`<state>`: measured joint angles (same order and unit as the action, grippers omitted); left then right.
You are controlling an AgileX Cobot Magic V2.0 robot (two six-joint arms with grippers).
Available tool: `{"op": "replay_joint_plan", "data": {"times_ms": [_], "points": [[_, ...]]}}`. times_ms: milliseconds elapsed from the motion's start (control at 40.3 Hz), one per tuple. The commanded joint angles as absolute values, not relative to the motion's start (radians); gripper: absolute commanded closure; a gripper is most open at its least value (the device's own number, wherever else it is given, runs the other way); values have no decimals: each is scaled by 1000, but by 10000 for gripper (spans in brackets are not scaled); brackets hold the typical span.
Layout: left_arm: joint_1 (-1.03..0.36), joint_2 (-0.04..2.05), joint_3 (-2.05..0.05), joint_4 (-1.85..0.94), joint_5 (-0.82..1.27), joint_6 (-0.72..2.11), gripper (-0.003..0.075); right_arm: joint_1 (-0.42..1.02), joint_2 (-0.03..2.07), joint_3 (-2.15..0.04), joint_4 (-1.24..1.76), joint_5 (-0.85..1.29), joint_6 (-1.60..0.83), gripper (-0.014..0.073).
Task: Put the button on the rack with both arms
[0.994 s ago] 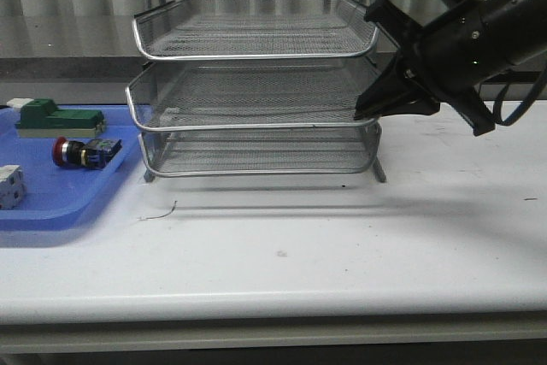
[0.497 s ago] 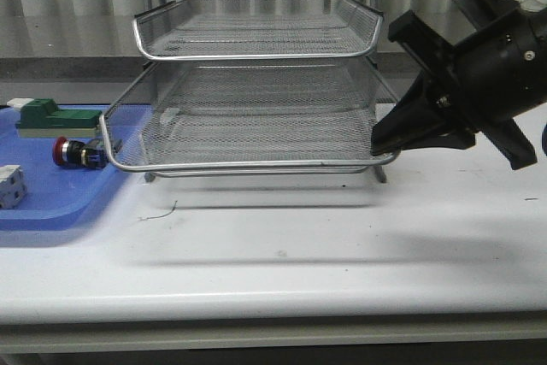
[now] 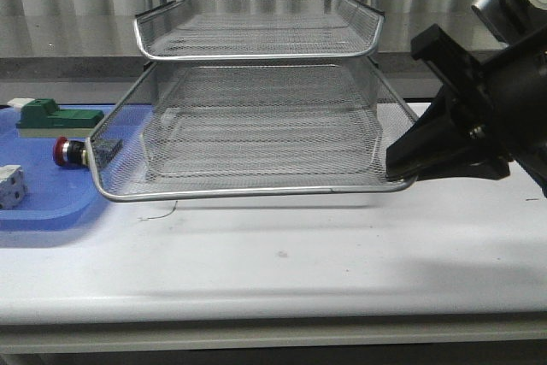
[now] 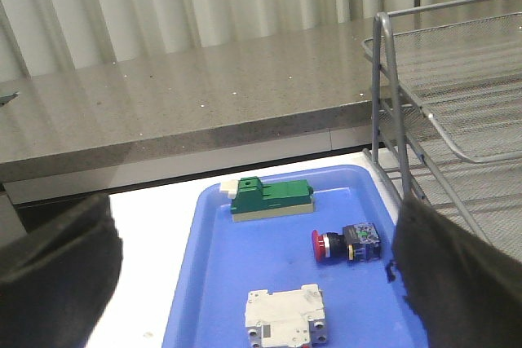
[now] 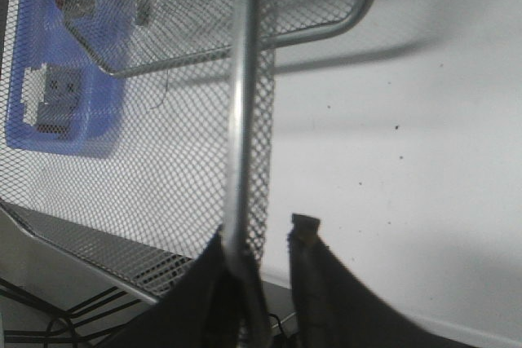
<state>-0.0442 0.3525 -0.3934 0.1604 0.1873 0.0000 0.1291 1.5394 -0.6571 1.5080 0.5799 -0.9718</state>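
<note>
The button (image 3: 63, 153), red cap and black body, lies on its side in the blue tray (image 3: 43, 215); the drawn-out mesh corner partly hides it. In the left wrist view the button (image 4: 347, 244) lies ahead of my left gripper (image 4: 253, 226), which hangs open above the tray, holding nothing. The rack (image 3: 256, 55) stands mid-table, and its middle tray (image 3: 248, 193) is slid far forward. My right gripper (image 3: 397, 172) is at that tray's right front corner. There its fingers (image 5: 306, 242) straddle the side rim (image 5: 242, 120), opening.
A green-and-white block (image 3: 51, 117) and a small white part (image 3: 10, 185) share the blue tray. A grey counter ledge (image 4: 204, 112) runs behind the table. White tabletop (image 3: 282, 254) lies in front of the rack. The left arm does not show in the front view.
My right gripper has moved forward and to the right, drawing the rack's middle tray out with it. The tray's left corner now overlaps the button in the front view.
</note>
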Motion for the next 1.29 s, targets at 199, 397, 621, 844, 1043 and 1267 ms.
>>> {"op": "replay_joint_plan", "data": {"times_ms": [199,397,621,844,1043,1267], "points": [[-43,366,-421,160,106,0,80,127,1461,-688,1506,664,-1016,-6],[-43,366,-421,160,106,0,80,127,1282,-727,1486,630,-990,-4],[-43,366,-421,160,106,0,80,127,1155,-855,1051,529,-705,125],[-43,366,-421,160,106,0,81,127,1139,-1004,455,629,-314,457],[-43,366,-421,160,106,0,80,127,1059,-997,207,627,-204,650],[-43,366,-421,160,106,0,80,130,888,-885,190,557,-191,654]]}}
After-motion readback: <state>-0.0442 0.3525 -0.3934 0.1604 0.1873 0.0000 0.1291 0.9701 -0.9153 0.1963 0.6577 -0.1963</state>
